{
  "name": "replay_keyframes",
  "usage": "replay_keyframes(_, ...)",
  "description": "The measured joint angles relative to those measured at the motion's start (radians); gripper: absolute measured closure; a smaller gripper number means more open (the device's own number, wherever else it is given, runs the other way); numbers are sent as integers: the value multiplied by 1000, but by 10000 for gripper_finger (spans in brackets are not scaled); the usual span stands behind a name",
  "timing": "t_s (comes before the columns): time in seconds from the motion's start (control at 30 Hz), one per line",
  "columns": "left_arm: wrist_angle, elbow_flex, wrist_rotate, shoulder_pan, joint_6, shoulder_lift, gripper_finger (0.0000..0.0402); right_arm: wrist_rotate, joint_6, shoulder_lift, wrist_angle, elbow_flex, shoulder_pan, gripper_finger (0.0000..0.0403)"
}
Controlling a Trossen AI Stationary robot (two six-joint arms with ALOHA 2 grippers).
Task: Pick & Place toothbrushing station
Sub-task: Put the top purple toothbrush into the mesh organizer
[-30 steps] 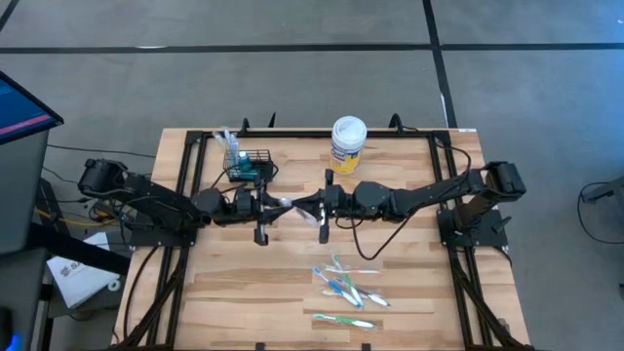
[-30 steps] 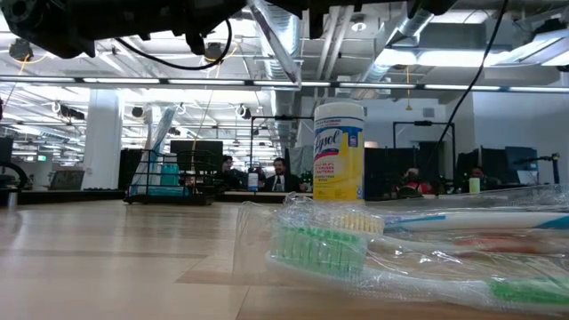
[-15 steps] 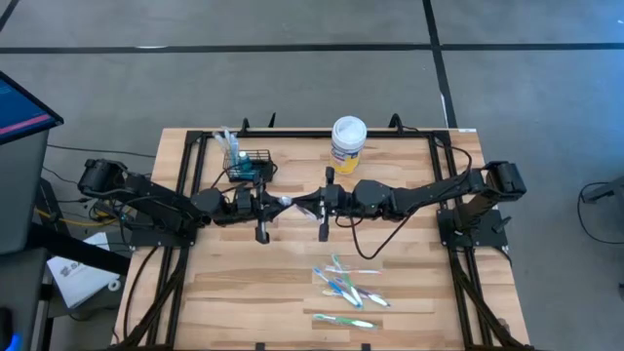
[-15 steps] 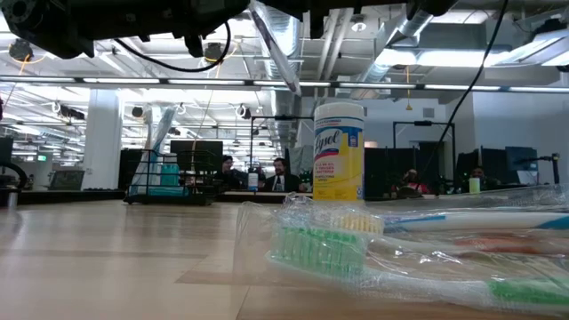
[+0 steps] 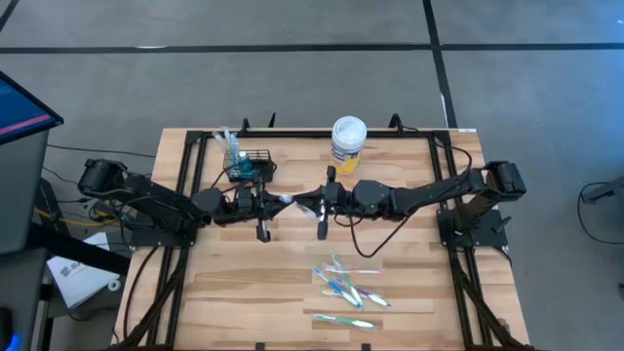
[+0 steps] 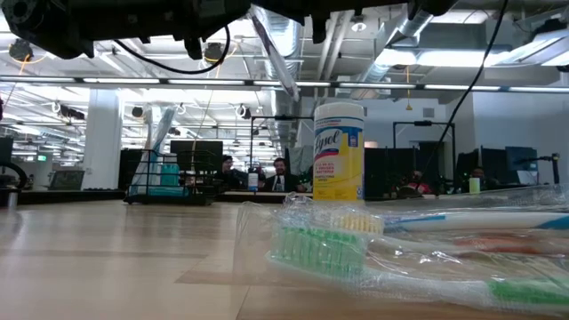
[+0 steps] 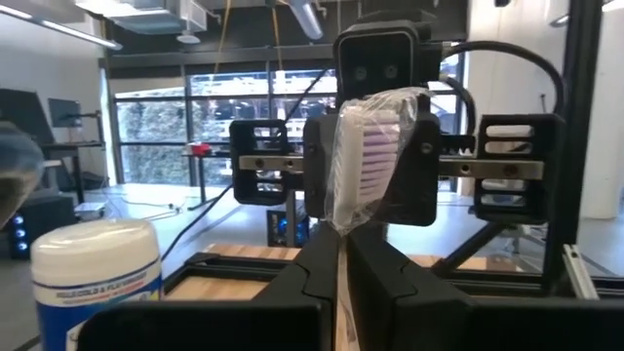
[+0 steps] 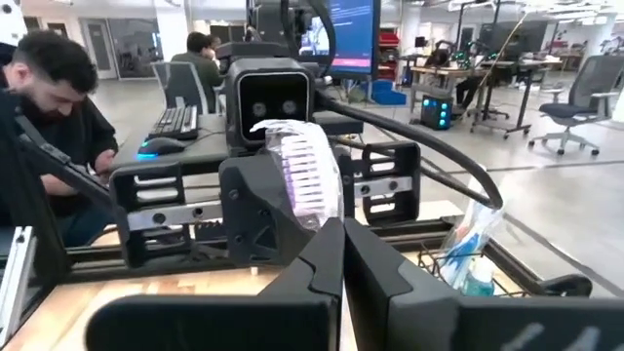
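High view first: both arms meet at the middle of the frame, the left gripper (image 5: 276, 203) and right gripper (image 5: 310, 205) nose to nose, both pinched tight on the same wrapped toothbrush (image 5: 291, 203) held between them over the table (image 5: 234, 292). The toothbrushing station (image 5: 251, 165), that little black wire basket, sits in the upper left part of the tabletop, just up from the left gripper, with a few things already standing in it. A white-lidded tub (image 5: 348, 143) stands upper center, and a loose pile of wrapped toothbrushes (image 5: 349, 285) lies lower center-right.

Low view: the basket (image 6: 169, 182) shows far back at left center, thin bars, something teal inside. The tub (image 6: 339, 151) reads "Lysol" on its yellow label. A green-bristled wrapped brush (image 6: 324, 244) fills the lower right.

Left wrist view: the fingers (image 7: 317, 273) are closed on the brush's neck, with purple bristles (image 7: 369, 156) in crinkly plastic pointing up at center, against the other gripper.

Right wrist view: same deal mirrored, its fingers (image 8: 327, 263) clamped shut, with the wrapped brush head (image 8: 302, 175) at center; the basket (image 8: 468, 268) is at lower right.

My guess on the basket: light, stiff, but open mesh, so grab the rim wire. It'd tip easily with tall stuff inside.
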Motion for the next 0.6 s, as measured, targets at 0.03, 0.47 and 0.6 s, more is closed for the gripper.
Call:
replay_keyframes(0.03, -1, 0, -8, 0, 0, 0, 400, 2, -4, 0, 0, 0, 0, 403)
replay_keyframes(0.47, -5, -11, -19, -1, 0, -22, 401, -94, -48, -15, -61, 0, -5, 324)
replay_keyframes(0.6, -35, -44, -32, -1, 2, -82, 401, -97, -52, -41, -101, -1, -9, 279)
